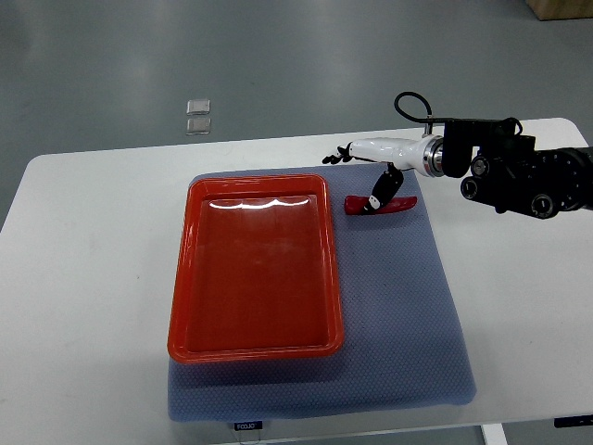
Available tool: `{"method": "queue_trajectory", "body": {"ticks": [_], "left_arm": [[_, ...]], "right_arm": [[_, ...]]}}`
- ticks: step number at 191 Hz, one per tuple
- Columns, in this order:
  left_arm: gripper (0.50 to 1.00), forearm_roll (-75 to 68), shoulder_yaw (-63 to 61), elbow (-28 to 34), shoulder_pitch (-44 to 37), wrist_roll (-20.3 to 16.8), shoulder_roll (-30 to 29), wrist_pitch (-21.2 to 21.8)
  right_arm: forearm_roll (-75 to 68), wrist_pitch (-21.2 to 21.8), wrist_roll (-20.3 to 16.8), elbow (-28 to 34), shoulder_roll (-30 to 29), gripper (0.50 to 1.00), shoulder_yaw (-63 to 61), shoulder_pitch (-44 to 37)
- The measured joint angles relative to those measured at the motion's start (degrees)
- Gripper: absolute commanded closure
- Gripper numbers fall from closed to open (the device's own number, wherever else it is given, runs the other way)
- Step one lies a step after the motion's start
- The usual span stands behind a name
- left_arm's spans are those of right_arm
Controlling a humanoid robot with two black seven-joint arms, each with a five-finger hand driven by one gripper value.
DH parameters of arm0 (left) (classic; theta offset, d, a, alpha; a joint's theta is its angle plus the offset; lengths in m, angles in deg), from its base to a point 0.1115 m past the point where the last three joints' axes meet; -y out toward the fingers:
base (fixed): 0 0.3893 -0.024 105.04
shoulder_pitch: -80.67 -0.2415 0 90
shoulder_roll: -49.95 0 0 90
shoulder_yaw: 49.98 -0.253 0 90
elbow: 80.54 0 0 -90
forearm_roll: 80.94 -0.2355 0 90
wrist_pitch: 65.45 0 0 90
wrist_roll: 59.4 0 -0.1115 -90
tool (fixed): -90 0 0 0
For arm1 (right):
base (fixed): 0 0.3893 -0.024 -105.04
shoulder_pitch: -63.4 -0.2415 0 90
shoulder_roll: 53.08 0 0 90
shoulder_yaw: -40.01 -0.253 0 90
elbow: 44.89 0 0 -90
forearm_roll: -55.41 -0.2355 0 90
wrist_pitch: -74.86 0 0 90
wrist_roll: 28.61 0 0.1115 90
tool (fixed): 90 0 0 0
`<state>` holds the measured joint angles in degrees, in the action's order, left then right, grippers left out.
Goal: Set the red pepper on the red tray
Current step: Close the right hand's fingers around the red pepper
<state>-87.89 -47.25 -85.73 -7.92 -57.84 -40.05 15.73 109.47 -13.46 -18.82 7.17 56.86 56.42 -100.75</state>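
A small red pepper (398,204) lies on the blue-grey mat (398,315), just right of the red tray's far right corner. The empty red tray (182,306) rests on the left part of the mat. My right hand (363,174), white with black fingertips, reaches in from the right edge and hovers over the pepper. Its long fingers (335,156) point left, spread and straight. One digit (383,188) hangs down and touches the pepper near its middle. Nothing is grasped. The left arm is out of view.
The mat lies on a white table (93,278) whose far edge runs just behind the hand. Two small clear squares (197,116) lie on the grey floor beyond the table. A cardboard box corner (561,7) shows at the top right.
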Motion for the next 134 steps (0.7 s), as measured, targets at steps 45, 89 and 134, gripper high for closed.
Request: {"method": "queue_trajectory", "body": {"ticks": [45, 89, 134], "left_arm": [[0.500, 0.0, 0.0, 0.0, 0.0, 0.0, 0.0, 0.0], [0.500, 0.0, 0.0, 0.0, 0.0, 0.0, 0.0, 0.0], [0.500, 0.0, 0.0, 0.0, 0.0, 0.0, 0.0, 0.0]], "right_arm": [[0.2, -0.1, -3.6, -0.4, -0.6, 0.585, 1.4, 0.8], [1.8, -1.3, -9.4, -3.6, -3.6, 0.591, 1.5, 2.8], [1.9, -2.1, -12.0, -5.5, -4.9, 0.595, 1.4, 3.4]]}}
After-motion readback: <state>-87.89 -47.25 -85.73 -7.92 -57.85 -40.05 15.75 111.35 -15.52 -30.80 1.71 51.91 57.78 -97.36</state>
